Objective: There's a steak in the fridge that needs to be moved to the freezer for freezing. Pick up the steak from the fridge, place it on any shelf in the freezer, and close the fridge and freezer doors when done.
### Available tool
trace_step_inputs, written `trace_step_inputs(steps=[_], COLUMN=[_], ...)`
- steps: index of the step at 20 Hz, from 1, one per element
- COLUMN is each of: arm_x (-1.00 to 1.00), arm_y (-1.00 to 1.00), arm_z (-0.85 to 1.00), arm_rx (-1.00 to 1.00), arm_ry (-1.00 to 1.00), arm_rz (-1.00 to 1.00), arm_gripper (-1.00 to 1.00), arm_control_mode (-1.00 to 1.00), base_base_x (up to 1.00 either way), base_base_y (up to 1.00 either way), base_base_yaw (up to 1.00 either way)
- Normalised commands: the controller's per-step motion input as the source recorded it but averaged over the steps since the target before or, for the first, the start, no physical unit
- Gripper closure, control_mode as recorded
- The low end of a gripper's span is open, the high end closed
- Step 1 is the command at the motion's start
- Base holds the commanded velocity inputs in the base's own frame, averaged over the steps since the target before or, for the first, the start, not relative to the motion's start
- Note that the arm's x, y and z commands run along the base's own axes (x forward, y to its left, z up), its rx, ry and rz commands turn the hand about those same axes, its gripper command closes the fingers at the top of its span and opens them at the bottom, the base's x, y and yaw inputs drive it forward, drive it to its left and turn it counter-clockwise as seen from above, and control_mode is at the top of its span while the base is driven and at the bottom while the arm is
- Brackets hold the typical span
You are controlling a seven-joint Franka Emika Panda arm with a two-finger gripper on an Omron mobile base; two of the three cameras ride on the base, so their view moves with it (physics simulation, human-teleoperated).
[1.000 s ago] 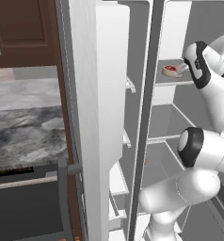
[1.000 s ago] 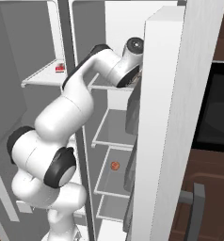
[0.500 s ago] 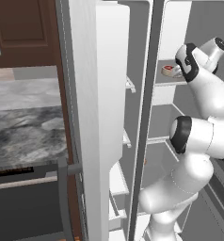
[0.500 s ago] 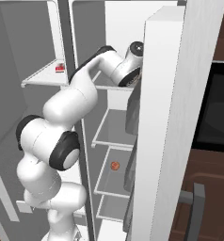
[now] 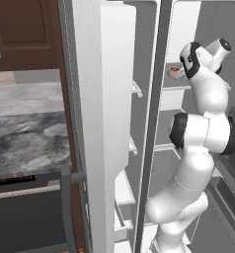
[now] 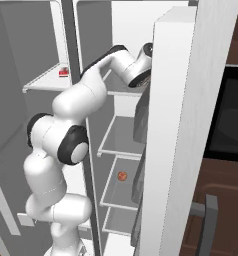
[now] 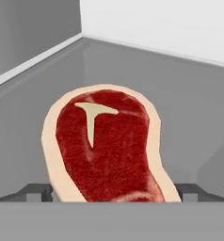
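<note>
two dark tips of my claw (image 7: pixel 112 192) sit either side of the steak (image 7: pixel 104 146), closed on it, gripping it. it lies flat on an upper fridge shelf (image 7: pixel 189 108), red with a pale rim and a t-shaped bone mark.

A grey marbled counter (image 5: pixel 25 133) lies to the left of the tall pale unit, with a brown wooden cabinet (image 5: pixel 25 34) on the wall above it. Below the counter's front edge runs a dark panel (image 5: pixel 20 217) with a grey bar handle (image 5: pixel 65 197) standing before it. A small orange-red ball (image 6: pixel 122 176) sits on a lower shelf. On the right side, a black oven window (image 6: pixel 228 115) is set in brown cabinet fronts (image 6: pixel 216 200).
</note>
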Motion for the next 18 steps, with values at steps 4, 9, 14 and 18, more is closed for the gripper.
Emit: trace_step_inputs(steps=[4, 9, 14, 18], arm_x=[0.13, -0.27, -0.99, -0.96], arm_y=[0.39, 0.72, 0.98, 0.58], arm_z=[-0.22, -0.47, -0.63, -0.07], arm_rx=[-0.01, -0.01, -0.06, -0.08], arm_ry=[0.0, -0.05, -0.24, -0.34], arm_rz=[0.04, 0.07, 0.02, 0.0], arm_gripper=[1.0, 1.0, 1.0, 1.0], arm_control_mode=[-1.0, -1.0, -1.0, -1.0], base_base_x=[0.0, 0.0, 0.0, 0.0], base_base_y=[0.0, 0.0, 0.0, 0.0], base_base_yaw=[0.0, 0.0, 0.0, 0.0])
